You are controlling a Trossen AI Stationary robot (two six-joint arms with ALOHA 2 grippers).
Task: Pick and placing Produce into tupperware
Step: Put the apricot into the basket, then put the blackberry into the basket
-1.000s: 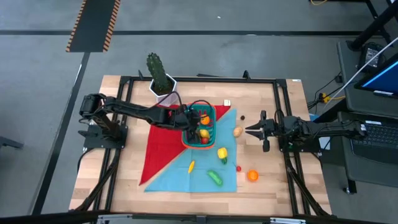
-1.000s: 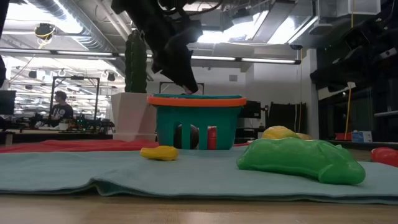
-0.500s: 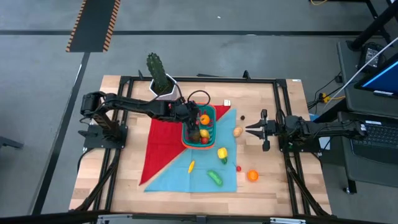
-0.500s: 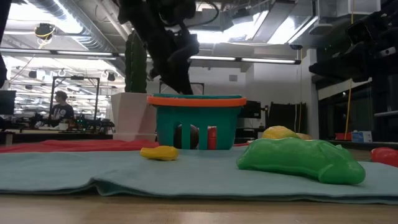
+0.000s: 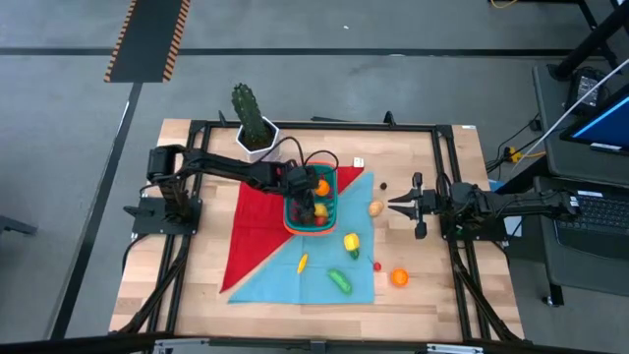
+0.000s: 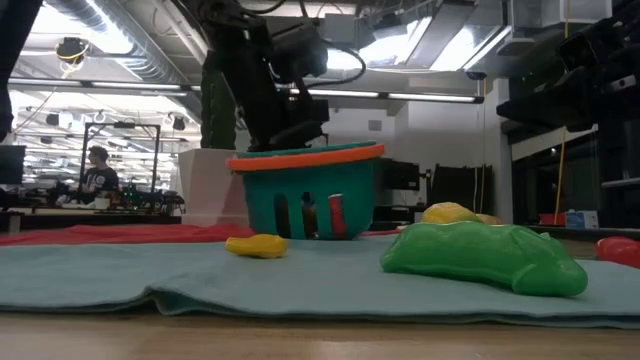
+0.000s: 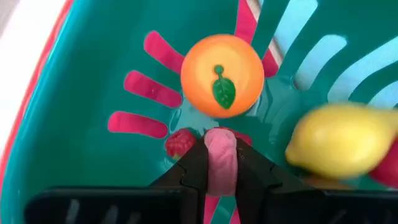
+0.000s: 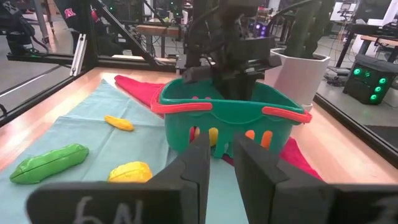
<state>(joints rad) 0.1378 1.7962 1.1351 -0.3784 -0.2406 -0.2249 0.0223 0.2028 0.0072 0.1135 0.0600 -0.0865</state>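
Left gripper [image 5: 298, 184] pinches a small pink item inside the teal tupperware [image 5: 316, 202], tilting it on the red cloth [image 5: 257, 228]; orange [image 7: 222, 75] and lemon [image 7: 342, 138] inside. Right gripper [image 5: 401, 206], slightly open, hovers over bare wood table [image 5: 432, 285]. Lab room behind.

The worktop [image 5: 423, 157] is pale wood framed in black rails, standing on a grey floor [image 5: 59, 147] marked by a strip of black-and-orange hazard tape [image 5: 147, 39]. A dark side desk with a laptop [image 5: 595, 211] and a blue-lit screen [image 5: 604, 123] stands off to one side. Behind the worktop, long ceiling lights [image 6: 400, 97] and silver ducting [image 6: 110, 40] hang over benches where a person [image 6: 97, 170] sits
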